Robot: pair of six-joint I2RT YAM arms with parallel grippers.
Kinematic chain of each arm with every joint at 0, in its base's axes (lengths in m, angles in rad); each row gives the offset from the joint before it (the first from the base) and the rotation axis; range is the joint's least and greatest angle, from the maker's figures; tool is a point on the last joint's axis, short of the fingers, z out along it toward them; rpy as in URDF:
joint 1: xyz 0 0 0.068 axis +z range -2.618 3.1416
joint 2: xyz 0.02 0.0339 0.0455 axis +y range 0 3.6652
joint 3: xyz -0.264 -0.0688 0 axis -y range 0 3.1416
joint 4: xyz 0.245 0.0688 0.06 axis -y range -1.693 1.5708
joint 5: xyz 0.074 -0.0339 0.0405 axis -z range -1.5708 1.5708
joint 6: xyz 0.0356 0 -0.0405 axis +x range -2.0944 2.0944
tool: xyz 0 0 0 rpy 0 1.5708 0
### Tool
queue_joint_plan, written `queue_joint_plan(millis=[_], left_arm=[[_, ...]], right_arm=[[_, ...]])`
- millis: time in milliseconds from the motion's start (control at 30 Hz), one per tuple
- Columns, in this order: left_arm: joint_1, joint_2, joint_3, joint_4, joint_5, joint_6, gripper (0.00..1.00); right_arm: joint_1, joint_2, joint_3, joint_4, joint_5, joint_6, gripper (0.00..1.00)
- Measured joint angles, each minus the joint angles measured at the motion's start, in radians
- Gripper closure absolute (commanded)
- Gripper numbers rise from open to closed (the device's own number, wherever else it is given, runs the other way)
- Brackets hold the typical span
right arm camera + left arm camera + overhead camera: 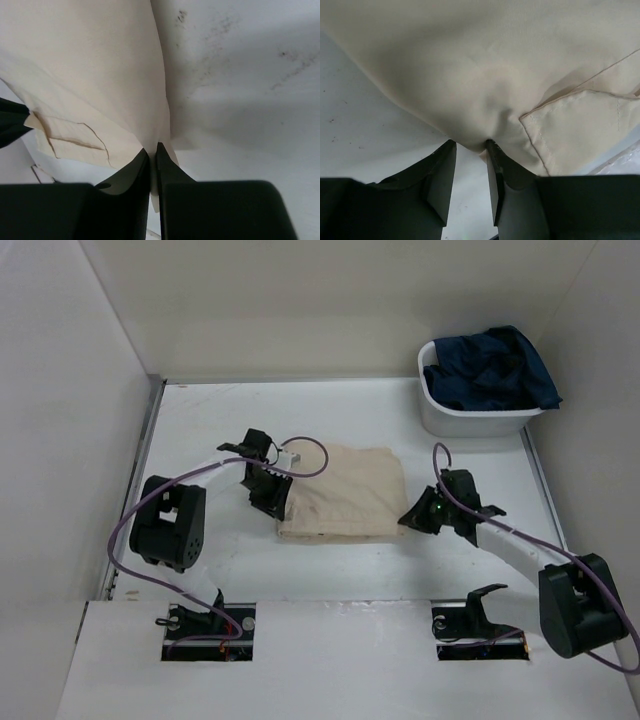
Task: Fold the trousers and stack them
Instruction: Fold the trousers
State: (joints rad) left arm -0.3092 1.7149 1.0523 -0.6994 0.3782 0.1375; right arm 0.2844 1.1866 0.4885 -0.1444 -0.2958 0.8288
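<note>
Two grippers of mine are at the beige trousers (345, 502), which lie folded into a rough rectangle in the middle of the tabletop (200, 430), well apart from the basket (470, 422) of dark blue clothes (495, 365) at the far right. My right gripper (153, 150) is closed on a thin corner of the cloth at the near right edge. My left gripper (470, 145) is at the left edge, jaws a little apart with the folded edge drawn down between their tips; whether it truly pinches I cannot tell. I judge the step in hand is a further fold or a squaring-up. To do it well I should make sure the left has every layer, lift both sides evenly and only just off the surface, keep the cloth taut between them so nothing sags or falls open, and lay edge onto edge before letting go.
</note>
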Motion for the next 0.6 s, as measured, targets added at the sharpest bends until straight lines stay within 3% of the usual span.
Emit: queue_joint_plan(millis=[67, 100, 133, 233, 267, 400, 600], left_arm=[[-0.001, -0.019, 0.000, -0.003, -0.003, 0.000, 0.69], [-0.001, -0.026, 0.000, -0.005, -0.004, 0.000, 0.66], [0.000, -0.032, -0.001, -0.007, -0.005, 0.001, 0.62], [0.001, -0.051, -0.002, -0.026, -0.011, 0.003, 0.54], [0.001, -0.060, -0.002, -0.035, -0.011, 0.004, 0.53], [0.007, -0.131, 0.002, -0.097, -0.013, 0.004, 0.50], [0.049, -0.287, 0.082, -0.157, -0.045, 0.000, 0.50]], right_arm=[[-0.003, -0.002, 0.001, -0.035, -0.008, -0.019, 0.84], [-0.003, -0.005, 0.001, -0.052, -0.012, -0.027, 0.75], [-0.004, -0.014, 0.001, -0.072, -0.014, -0.033, 0.59], [-0.026, -0.079, 0.001, -0.132, -0.015, -0.057, 0.29], [-0.040, -0.109, 0.002, -0.150, -0.010, -0.066, 0.00], [-0.112, -0.211, 0.072, -0.268, 0.034, -0.135, 0.00], [-0.177, -0.197, 0.364, -0.463, 0.148, -0.299, 0.00]])
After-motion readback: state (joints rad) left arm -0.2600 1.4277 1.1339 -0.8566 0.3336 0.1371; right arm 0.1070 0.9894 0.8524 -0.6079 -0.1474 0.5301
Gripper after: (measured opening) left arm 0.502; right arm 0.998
